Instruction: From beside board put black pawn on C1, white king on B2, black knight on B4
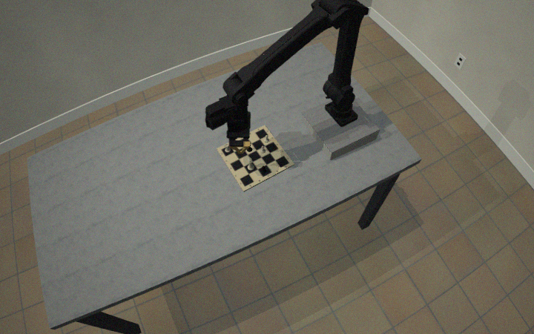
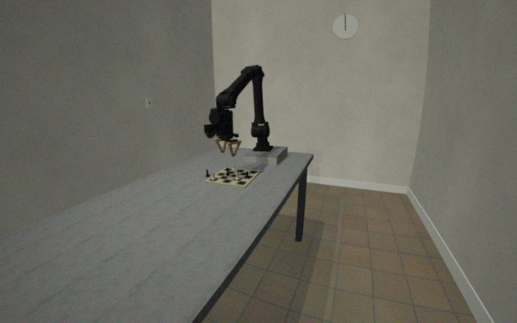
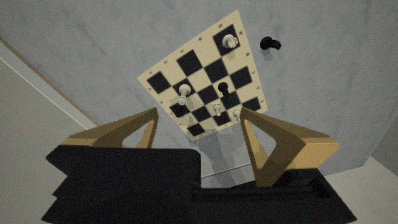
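I have the gripper (image 2: 227,146) hanging well above the board (image 2: 233,176), and its tan fingers are spread wide with nothing between them. In the wrist view the board (image 3: 205,82) shows in the gap between the two fingers, far below.

One black piece (image 3: 270,43) stands off the board on the worktop (image 3: 320,65), just beside a corner square that carries a white piece (image 3: 229,41). In the exterior view that black piece (image 2: 207,173) stands upright, just off the board's left edge. Its outline in the wrist view looks like the knight, but it is too small for me to be sure.

On the board I see a tall white piece (image 3: 184,91) on a dark square near the middle, and in the exterior view a tall white piece (image 2: 234,170) rises above the rest; I take it for the king. A small black piece (image 3: 223,88) stands a couple of squares from it, upright; it may be the pawn. Two small white pieces (image 3: 217,107) stand nearer the fingers. I cannot read the edge letters, so I cannot name the squares.

From the top view the arm (image 1: 277,45) reaches from its base block (image 1: 354,141) over the board's far corner.
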Motion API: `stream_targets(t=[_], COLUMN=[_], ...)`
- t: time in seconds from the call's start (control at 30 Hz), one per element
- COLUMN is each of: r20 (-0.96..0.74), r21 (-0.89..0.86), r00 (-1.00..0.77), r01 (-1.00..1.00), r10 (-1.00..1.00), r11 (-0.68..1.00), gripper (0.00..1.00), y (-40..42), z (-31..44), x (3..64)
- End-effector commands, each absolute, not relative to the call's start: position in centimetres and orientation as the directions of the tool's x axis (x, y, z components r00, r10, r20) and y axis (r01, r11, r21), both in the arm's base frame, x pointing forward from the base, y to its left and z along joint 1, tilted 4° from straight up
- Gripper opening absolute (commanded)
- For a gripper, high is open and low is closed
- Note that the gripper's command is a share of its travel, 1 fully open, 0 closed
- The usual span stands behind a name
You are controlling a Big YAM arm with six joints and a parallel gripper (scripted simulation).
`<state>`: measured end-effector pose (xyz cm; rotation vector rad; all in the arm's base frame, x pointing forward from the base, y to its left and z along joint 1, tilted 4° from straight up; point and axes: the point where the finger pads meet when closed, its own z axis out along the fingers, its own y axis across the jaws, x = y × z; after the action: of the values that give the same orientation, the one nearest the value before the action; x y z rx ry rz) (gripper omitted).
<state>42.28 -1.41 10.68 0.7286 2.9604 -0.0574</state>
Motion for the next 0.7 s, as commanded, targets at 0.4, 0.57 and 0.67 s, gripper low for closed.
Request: stream_targets(t=[0.4,0.57,0.67], r20=[-0.060,-0.048,-0.046], r21=[-0.079,-0.098,-0.111], r00=[-0.976,-0.912,-0.852], r01=[-0.207,-0.402,-0.514], r10=[-0.212,-0.408,-0.521], r11=[0.975,0.910,0.851], gripper=[1.00,1.00,1.00], y=[-12.6,-15.3,-16.2], z=[9.0,9.5,10.0], x=[43.4,43.9,44.4])
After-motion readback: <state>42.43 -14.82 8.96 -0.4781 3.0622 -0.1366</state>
